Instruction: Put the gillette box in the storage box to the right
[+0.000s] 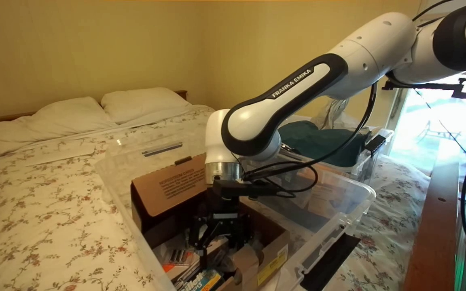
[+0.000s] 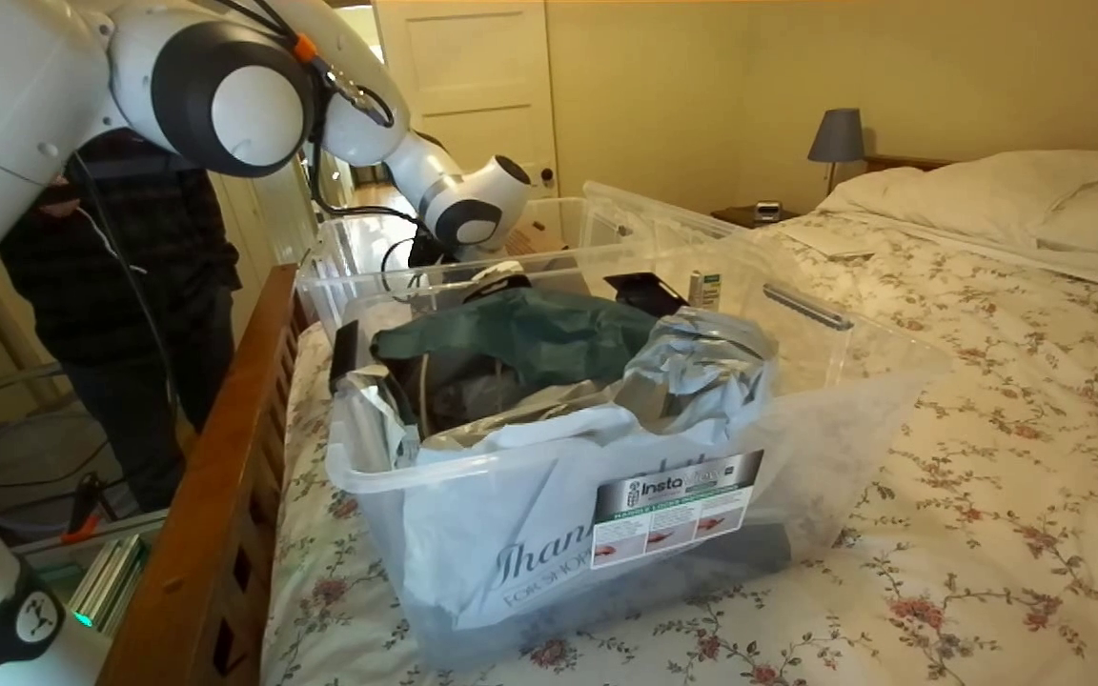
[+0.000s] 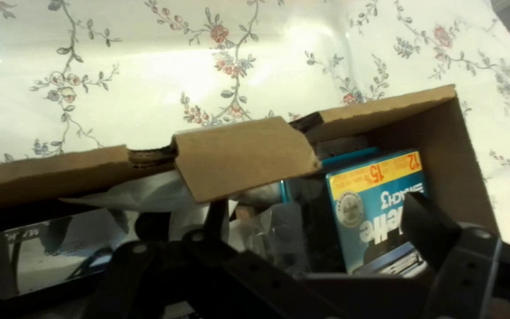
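The gillette box is teal with a yellow band. It stands inside the brown cardboard box, near its end wall. It also shows at the bottom of an exterior view. My gripper is open, with its fingers lowered into the cardboard box. In the wrist view one finger overlaps the gillette box's printed face; the other is apart from it, over clear plastic packaging. Whether a finger touches it I cannot tell. The storage box, a clear tub with a green bag in it, stands to the right in an exterior view.
The cardboard box has its flap raised and sits inside another clear tub. A torn cardboard flap leans inward beside the fingers. Several other packets lie in the cardboard box. A wooden bed rail runs alongside the tubs.
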Robot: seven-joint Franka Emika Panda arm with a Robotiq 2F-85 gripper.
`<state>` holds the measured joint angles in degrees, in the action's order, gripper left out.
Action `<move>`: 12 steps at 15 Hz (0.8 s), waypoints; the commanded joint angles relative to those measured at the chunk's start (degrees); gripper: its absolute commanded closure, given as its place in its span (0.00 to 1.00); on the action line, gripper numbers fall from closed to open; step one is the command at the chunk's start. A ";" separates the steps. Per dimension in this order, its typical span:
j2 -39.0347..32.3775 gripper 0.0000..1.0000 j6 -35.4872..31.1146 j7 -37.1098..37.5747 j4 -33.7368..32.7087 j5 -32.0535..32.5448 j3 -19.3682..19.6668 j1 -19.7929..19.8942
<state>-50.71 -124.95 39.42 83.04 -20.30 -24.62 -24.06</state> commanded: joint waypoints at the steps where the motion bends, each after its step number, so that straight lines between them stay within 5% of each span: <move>1: 2.80 0.00 -6.03 -3.43 4.40 -3.02 1.46 -2.24; 6: 3.22 0.00 -13.04 -7.44 6.34 -4.05 0.30 -3.15; 12: 0.07 0.02 -9.85 -8.21 2.94 -2.17 2.73 -6.53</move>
<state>-49.64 -136.14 31.85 87.12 -22.41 -23.68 -28.43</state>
